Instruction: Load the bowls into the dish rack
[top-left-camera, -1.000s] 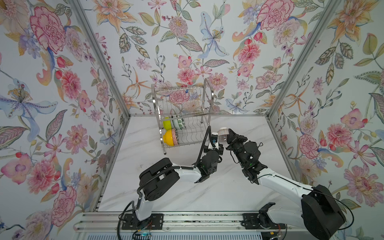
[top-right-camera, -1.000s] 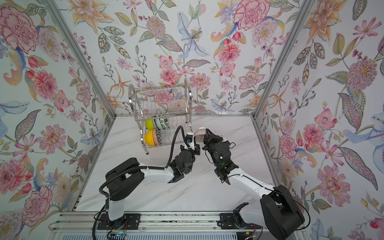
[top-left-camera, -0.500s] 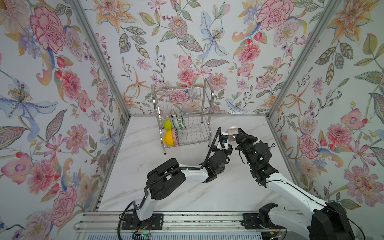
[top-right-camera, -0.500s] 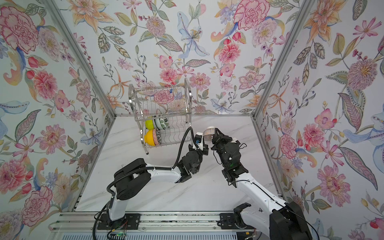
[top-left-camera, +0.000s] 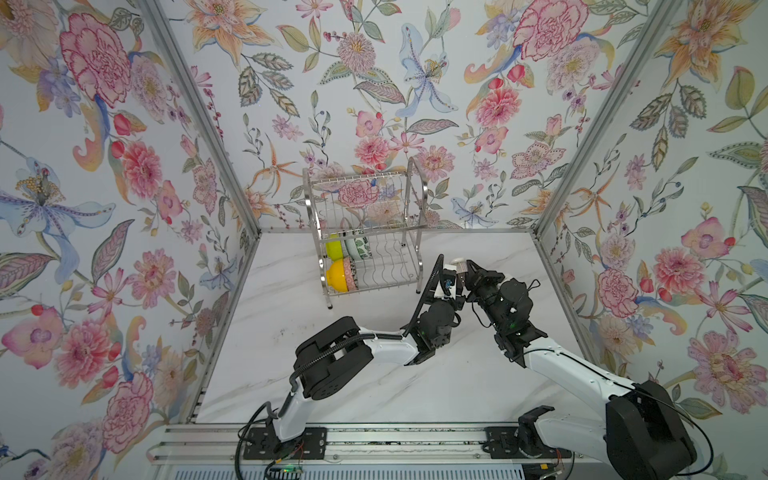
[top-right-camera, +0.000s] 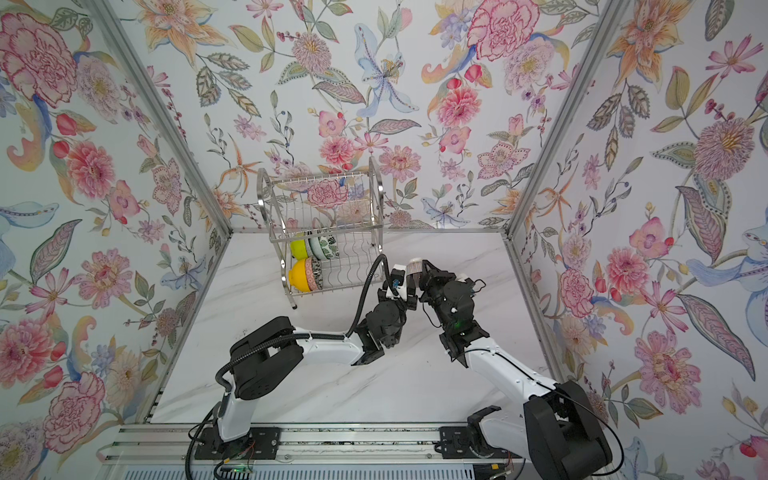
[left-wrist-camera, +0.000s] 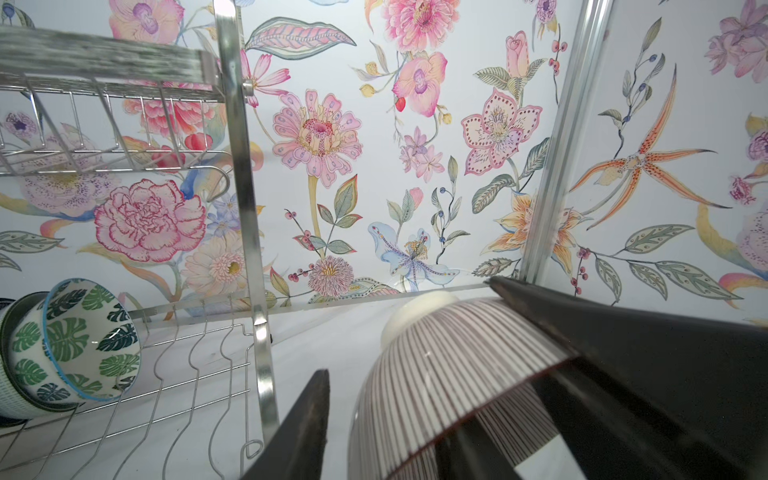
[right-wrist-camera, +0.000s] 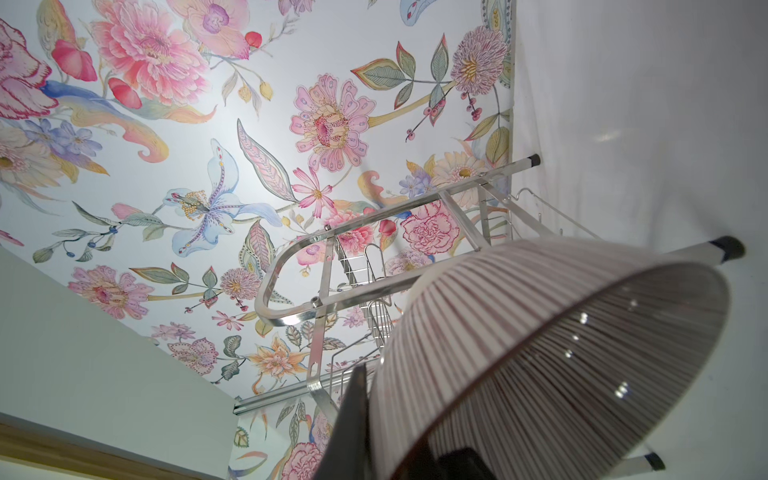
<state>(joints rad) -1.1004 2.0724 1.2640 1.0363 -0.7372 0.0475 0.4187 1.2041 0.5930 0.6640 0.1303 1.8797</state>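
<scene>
Left claw goes part-open, freeing the ribbed bowl; right claw stays clamped on its rim, so handover looks made, dish rack next.

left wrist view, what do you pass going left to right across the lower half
leaf-patterned bowl → dish rack's upright post → ribbed bowl

Floral wallpaper walls, white marble tabletop, metal corner posts, slotted front rail
</scene>
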